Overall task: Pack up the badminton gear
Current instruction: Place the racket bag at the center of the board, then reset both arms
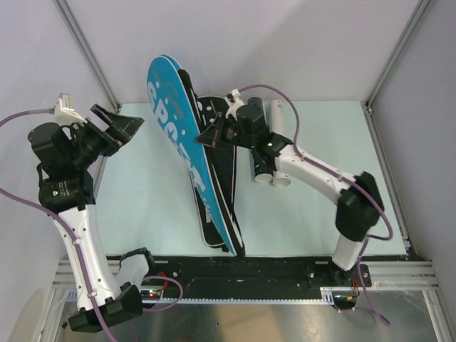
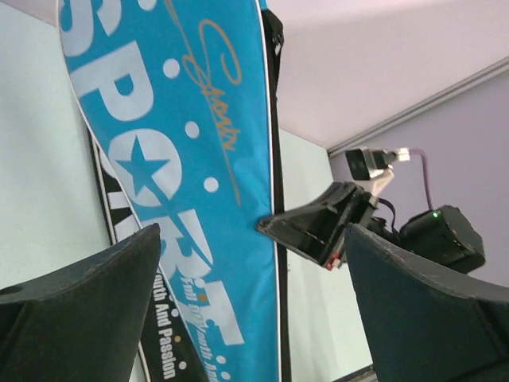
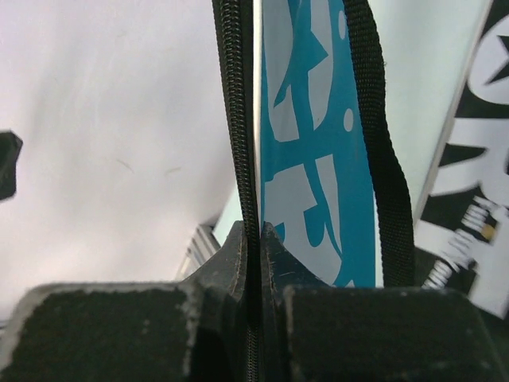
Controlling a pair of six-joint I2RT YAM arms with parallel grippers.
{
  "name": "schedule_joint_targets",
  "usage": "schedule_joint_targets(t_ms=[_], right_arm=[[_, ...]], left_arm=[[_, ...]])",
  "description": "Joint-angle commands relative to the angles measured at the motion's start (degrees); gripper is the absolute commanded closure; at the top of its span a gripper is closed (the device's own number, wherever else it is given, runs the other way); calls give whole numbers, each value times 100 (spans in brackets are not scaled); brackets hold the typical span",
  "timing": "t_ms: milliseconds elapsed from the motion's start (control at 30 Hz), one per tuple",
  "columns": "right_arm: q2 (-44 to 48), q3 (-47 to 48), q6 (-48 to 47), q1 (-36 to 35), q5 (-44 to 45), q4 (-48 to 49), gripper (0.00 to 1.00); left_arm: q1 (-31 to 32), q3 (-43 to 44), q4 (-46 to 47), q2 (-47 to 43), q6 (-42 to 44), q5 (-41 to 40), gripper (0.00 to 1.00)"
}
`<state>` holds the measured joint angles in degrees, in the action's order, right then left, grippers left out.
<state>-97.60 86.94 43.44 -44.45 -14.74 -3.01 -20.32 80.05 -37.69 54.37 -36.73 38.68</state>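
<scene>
Pale green tabletop (image 1: 142, 199) bears the blue SPORT cover (image 1: 178, 128), tipped on edge mid-frame. We see right fingers (image 3: 266, 247) clenched on its zipper edge, left fingers (image 1: 117, 122) released at upper left, apart.

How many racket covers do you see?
2: blue fabric SPORT cover, pinched on edge in right tool; black fabric cover, flat on table beneath it. More may hide underneath.

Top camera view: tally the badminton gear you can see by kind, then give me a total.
Racket covers: 2 (blue SPORT cover, black cover)
Tubes: 2 (white tube, black tube)
Rackets in the open: 0
Shuttlecocks in the open: 0
Total: 4
</scene>
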Motion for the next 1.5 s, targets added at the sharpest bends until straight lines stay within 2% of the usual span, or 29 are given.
schedule_joint_targets(t_ms=[0, 167, 300, 367, 467, 500, 533, 600, 667, 800, 967, 1100, 1300, 1467], right_arm=[[-741, 640, 1404, 119, -563, 1985, 100], [-1544, 421, 2111, 201, -218, 3082, 100], [-2138, 565, 2290, 431, -13, 3087, 100], [-2383, 676, 2280, 585, -80, 2768, 93], [-2485, 728, 2061, 773, -361, 2281, 68], [-2453, 733, 1842, 820, -450, 2108, 57], [-2363, 735, 1641, 866, -534, 1815, 41], [-2125, 657, 1011, 937, -566, 1270, 15], [-1798, 432, 528, 1010, -541, 815, 4], [-960, -77, -533, 1094, -94, -279, 1], [178, -427, -1642, 845, 1711, -1856, 1], [1080, -734, -1980, 631, 2701, -2595, 1], [2293, -1345, -2100, 573, 2785, -2919, 1], [3401, -1988, -2045, 598, 2801, -2864, 0]], left_arm=[[53, -237, 200, 151, 352, -414, 2], [66, -984, 568, -39, 337, -607, 2], [63, -1245, 655, -46, 422, -835, 1], [67, -1301, 686, -22, 439, -879, 1], [84, -1385, 738, -22, 485, -951, 2], [100, -1395, 746, -13, 501, -937, 2], [121, -1400, 746, -14, 518, -935, 2], [189, -1421, 746, -36, 551, -952, 2], [301, -1444, 748, -77, 649, -1034, 2], [556, -1521, 760, -119, 852, -1172, 2], [1081, -1481, 800, -125, 1158, -1157, 2], [1583, -1507, 879, -169, 1410, -1079, 2], [2334, -1740, 1202, -304, 1555, -896, 2], [2639, -1954, 1335, -522, 1581, -1045, 2]])
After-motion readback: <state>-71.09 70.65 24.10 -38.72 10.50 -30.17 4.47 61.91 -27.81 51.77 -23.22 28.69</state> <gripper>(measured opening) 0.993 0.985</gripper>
